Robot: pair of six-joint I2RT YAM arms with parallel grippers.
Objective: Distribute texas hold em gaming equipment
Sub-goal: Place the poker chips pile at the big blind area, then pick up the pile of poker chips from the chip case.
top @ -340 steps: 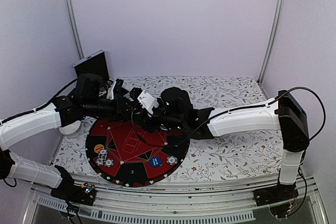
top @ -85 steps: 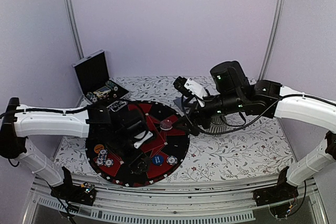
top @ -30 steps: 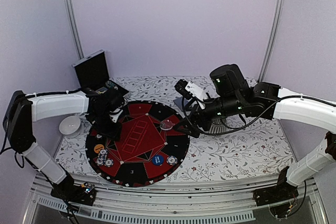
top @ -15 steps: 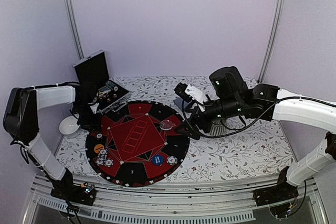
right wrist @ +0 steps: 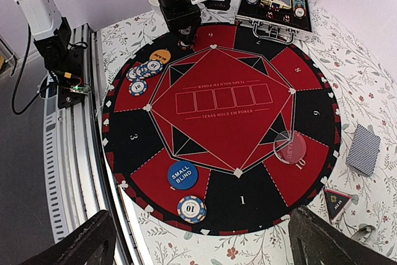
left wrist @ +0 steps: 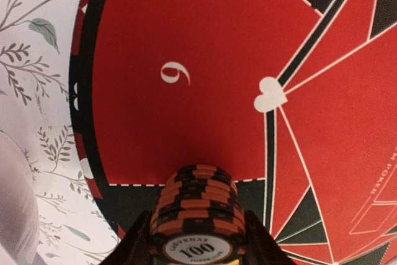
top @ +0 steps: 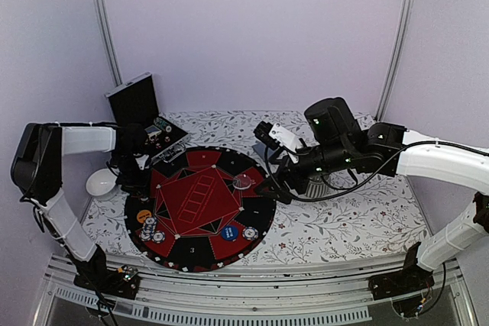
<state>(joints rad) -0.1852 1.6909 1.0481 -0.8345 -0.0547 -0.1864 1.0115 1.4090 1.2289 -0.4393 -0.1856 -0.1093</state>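
A stack of orange-and-black poker chips [left wrist: 197, 212] is clamped by its rims in the left gripper [left wrist: 198, 243], poised over a red numbered sector at the edge of the round poker mat [left wrist: 155, 29]. Whether its base is touching the felt cannot be told. The right gripper [top: 269, 190] is held wide apart and empty at the mat's right edge. The chips are judged stiff, slick-faced and loose on one another, so the column is best pinched squarely across the rims, low down, lest lower discs be shed.
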